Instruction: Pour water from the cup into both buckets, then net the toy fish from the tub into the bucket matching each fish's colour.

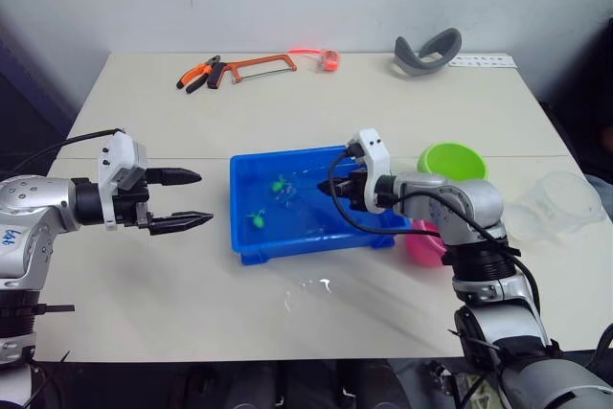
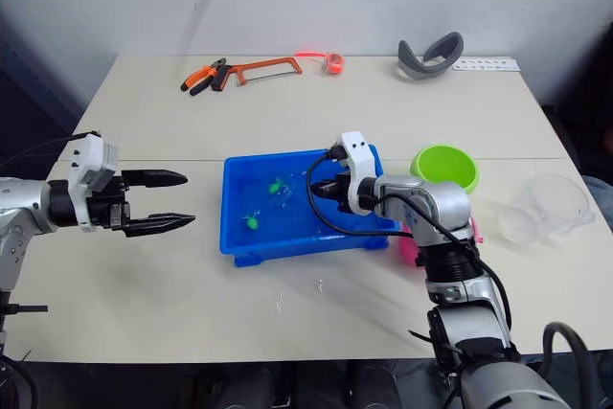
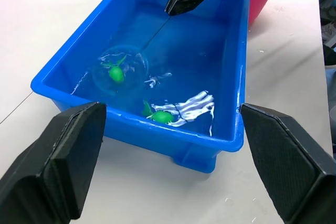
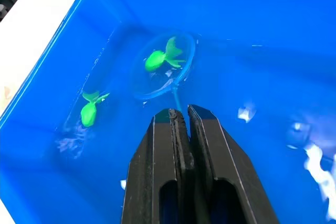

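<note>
The blue tub (image 1: 251,237) sits mid-table with water in it. Two green toy fish float inside: one (image 4: 157,59) lies within the hoop of the net (image 4: 140,95), the other (image 4: 88,111) drifts beside it. My right gripper (image 4: 180,115) is shut on the net's thin handle and reaches over the tub's right side. To the tub's left my left gripper (image 1: 204,198) hovers open and holds nothing. The green bucket (image 1: 452,160) and pink bucket (image 1: 421,244) stand right of the tub. The clear cup (image 1: 558,203) rests further right.
A hacksaw (image 1: 254,66), orange pliers (image 1: 196,75) and a grey curved band (image 1: 427,52) lie along the table's far edge. Spilled water (image 1: 308,287) glistens on the table in front of the tub.
</note>
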### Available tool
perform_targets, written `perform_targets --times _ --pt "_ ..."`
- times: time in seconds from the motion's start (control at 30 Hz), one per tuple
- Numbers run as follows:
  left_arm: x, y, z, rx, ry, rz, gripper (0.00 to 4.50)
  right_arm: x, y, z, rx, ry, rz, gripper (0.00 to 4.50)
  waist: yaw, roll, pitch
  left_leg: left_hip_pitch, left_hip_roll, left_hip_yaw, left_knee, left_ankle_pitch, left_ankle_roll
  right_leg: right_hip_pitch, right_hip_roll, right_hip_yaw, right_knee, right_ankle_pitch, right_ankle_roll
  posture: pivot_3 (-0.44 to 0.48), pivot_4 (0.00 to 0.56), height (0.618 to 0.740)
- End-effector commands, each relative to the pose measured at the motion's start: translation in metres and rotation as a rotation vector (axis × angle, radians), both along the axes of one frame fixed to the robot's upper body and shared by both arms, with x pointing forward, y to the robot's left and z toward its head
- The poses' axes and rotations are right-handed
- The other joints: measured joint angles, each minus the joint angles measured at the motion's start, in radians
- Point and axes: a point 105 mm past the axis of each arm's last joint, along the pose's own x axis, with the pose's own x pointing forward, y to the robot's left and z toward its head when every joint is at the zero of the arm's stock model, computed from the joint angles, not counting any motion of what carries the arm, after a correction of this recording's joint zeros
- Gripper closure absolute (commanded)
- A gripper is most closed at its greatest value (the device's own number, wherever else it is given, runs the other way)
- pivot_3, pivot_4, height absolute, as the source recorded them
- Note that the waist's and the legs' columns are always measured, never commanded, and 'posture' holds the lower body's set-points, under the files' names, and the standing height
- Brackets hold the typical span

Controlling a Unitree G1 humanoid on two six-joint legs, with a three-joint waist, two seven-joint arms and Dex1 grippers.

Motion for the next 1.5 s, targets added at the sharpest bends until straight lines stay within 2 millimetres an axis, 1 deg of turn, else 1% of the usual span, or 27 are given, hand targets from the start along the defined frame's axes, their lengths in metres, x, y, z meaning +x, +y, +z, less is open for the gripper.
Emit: perform_targets --times 0.03,0.2,0.27,0.37,0.5,0.53,0.63,0.77,0.83,0.97,1.03,1.07,1.17,1.2,1.27,1.4,1.5 --pt "0.002 0.0 0.009 0.006 -0.037 -0.01 0.08 -0.007 -0.005 0.018 0.064 -0.061 0.021 4.5 -0.001 0.0 0.0 0.0 0.0 0.0 0.0 0.0 0.0 0.0 0.0 0.0 0.0 0.0 0.0 0.0 0.15 0.74" --pt "0.005 0.0 0.008 0.002 -0.038 -0.013 0.08 -0.02 -0.012 0.023 0.125 -0.037 0.042 4.5 -0.008 0.0 0.0 0.0 0.0 0.0 0.0 0.0 0.0 0.0 0.0 0.0 0.0 0.0 0.0 0.0 0.15 0.74" --pt "0.006 -0.002 0.01 -0.02 -0.039 -0.023 0.08 -0.025 -0.019 0.025 0.148 -0.019 0.038 4.5 -0.008 0.0 0.0 0.0 0.0 0.0 0.0 0.0 0.0 0.0 0.0 0.0 0.0 0.0 0.0 0.0 0.15 0.74" --pt "0.008 -0.014 0.017 -0.093 -0.063 -0.067 0.08 -0.038 -0.036 0.031 0.207 0.013 0.029 4.5 -0.003 0.0 0.0 0.0 0.0 0.0 0.0 0.0 0.0 0.0 -0.001 0.0 0.0 0.0 0.0 0.0 0.15 0.74" --pt "0.007 -0.026 0.021 -0.155 -0.063 -0.13 0.08 -0.055 -0.052 0.039 0.228 0.007 0.031 4.5 -0.002 0.0 0.0 0.0 0.0 0.0 0.0 0.0 0.0 0.0 -0.001 0.0 0.0 0.0 0.0 0.0 0.15 0.74" --pt "0.006 -0.028 0.021 -0.164 -0.057 -0.144 0.08 -0.059 -0.054 0.041 0.23 -0.001 0.036 4.5 -0.001 0.0 0.0 0.0 0.0 0.0 0.0 0.0 0.0 0.0 -0.001 0.001 0.0 0.0 0.0 0.0 0.15 0.74" --pt "0.01 -0.036 0.021 -0.17 -0.064 -0.175 0.08 -0.074 -0.069 0.048 0.242 -0.045 0.033 4.5 0.002 0.0 0.0 0.0 0.0 0.0 0.0 0.0 0.0 0.0 -0.001 0.001 0.0 0.0 0.0 0.0 0.15 0.74" --pt "0.016 -0.052 0.018 -0.156 -0.088 -0.232 0.08 -0.089 -0.088 0.054 0.201 -0.108 0.01 4.5 0.012 0.0 0.0 0.0 0.0 0.001 0.0 0.0 0.0 0.0 0.0 0.001 -0.001 0.0 0.0 0.0 0.15 0.74" --pt "0.016 -0.061 0.016 -0.155 -0.084 -0.273 0.08 -0.093 -0.099 0.06 0.187 -0.142 -0.024 4.5 0.014 0.0 0.0 0.0 0.0 0.002 0.0 0.0 0.0 0.0 0.0 0.002 -0.001 0.0 0.0 0.0 0.15 0.74" --pt "0.014 -0.087 0.024 -0.237 -0.088 -0.343 0.08 -0.103 -0.124 0.074 0.166 -0.23 -0.101 4.5 0.02 0.0 0.0 0.0 -0.001 0.002 0.0 0.0 0.001 0.001 0.0 0.001 -0.001 0.0 0.0 0.0 0.15 0.74" --pt "0.015 -0.097 0.025 -0.269 -0.096 -0.364 0.08 -0.11 -0.14 0.079 0.128 -0.257 -0.144 4.5 0.023 0.0 0.0 0.0 -0.001 0.002 0.0 0.0 0.001 0.001 0.0 0.002 -0.001 0.0 0.001 0.0 0.15 0.74" --pt "0.016 -0.103 0.024 -0.297 -0.094 -0.368 0.08 -0.112 -0.151 0.083 0.113 -0.27 -0.181 4.5 0.026 0.0 0.0 0.0 -0.001 0.002 0.0 0.0 0.001 0.001 0.0 0.002 -0.001 0.0 0.001 0.0 0.15 0.74" --pt "0.018 -0.114 0.024 -0.343 -0.096 -0.373 0.08 -0.116 -0.177 0.092 0.084 -0.291 -0.266 4.5 0.031 0.0 0.0 0.0 -0.001 0.002 0.001 0.0 0.001 0.002 0.0 0.002 -0.001 0.0 0.001 0.0 0.15 0.74" --pt "0.021 -0.12 0.024 -0.35 -0.102 -0.366 0.08 -0.116 -0.189 0.095 0.074 -0.297 -0.307 4.5 0.032 0.0 0.0 0.001 -0.001 0.002 0.001 0.0 0.001 0.002 0.0 0.002 -0.001 0.0 0.001 0.0 0.15 0.74" --pt "0.026 -0.127 0.024 -0.366 -0.112 -0.355 0.08 -0.116 -0.205 0.098 0.062 -0.304 -0.364 4.5 0.034 0.0 0.0 0.002 0.0 0.002 0.001 0.001 0.001 0.004 0.0 0.002 -0.001 0.0 0.001 0.0 0.15 0.74" --pt "0.028 -0.138 0.027 -0.398 -0.118 -0.361 0.08 -0.113 -0.23 0.1 0.044 -0.309 -0.468 4.5 0.038 0.0 0.0 0.003 0.0 0.002 0.001 0.001 0.002 0.004 0.0 0.002 -0.001 0.0 0.001 0.0 0.15 0.74" --pt "0.028 -0.142 0.026 -0.396 -0.117 -0.375 0.08 -0.108 -0.246 0.099 -0.012 -0.335 -0.539 4.5 0.038 0.0 0.0 0.003 -0.001 0.002 0.001 0.001 0.002 0.004 0.0 0.002 -0.001 0.0 0.001 0.0 0.15 0.74"
